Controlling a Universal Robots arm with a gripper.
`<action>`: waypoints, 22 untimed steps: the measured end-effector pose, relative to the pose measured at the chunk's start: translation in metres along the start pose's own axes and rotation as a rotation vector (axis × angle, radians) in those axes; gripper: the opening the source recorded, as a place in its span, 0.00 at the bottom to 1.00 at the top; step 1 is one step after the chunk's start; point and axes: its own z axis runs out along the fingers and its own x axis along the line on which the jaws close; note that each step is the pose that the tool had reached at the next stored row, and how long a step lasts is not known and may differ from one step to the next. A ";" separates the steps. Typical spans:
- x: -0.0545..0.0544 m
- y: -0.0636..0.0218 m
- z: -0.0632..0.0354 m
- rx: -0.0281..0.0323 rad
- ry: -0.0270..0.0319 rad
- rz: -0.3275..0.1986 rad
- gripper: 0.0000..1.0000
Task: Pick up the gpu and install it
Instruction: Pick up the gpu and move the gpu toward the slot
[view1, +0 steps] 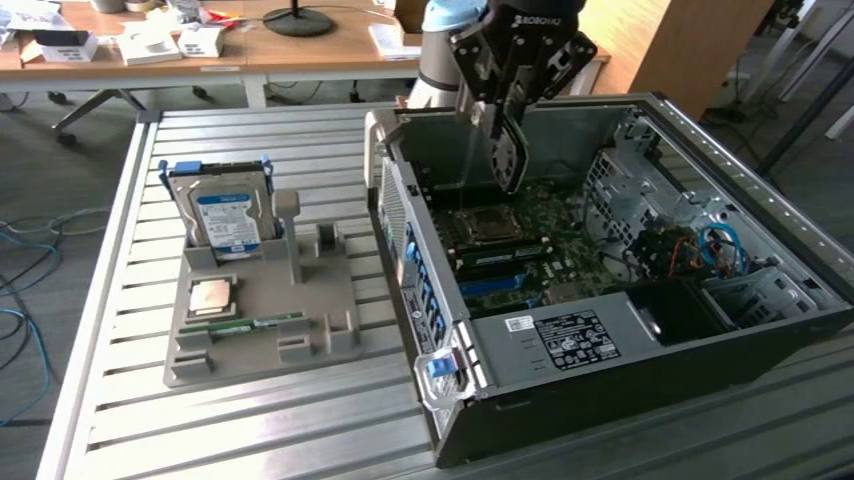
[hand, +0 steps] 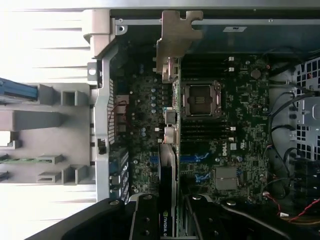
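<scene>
gpu (view1: 510, 160) gripped by tool (view1: 502, 112), long axis vertical

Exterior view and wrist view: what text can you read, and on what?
"ROBOTIQ": on the gripper.
"DELL": sideways on the motherboard.
Hard drive label: too small to read.
Case label: too small to read.
"NVIDIA": on the gpu's edge.

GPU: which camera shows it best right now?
Exterior view: the gpu hangs upright from the gripper above the motherboard in the case. The wrist view sees it edge-on, silver bracket at its free end.
</scene>
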 end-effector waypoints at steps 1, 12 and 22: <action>-0.003 0.0002 0.0000 -0.0001 0.0000 0.000 0.26; -0.037 0.0017 0.0005 -0.0013 0.0001 0.000 0.26; -0.066 0.0031 0.0009 -0.0015 0.0001 0.000 0.26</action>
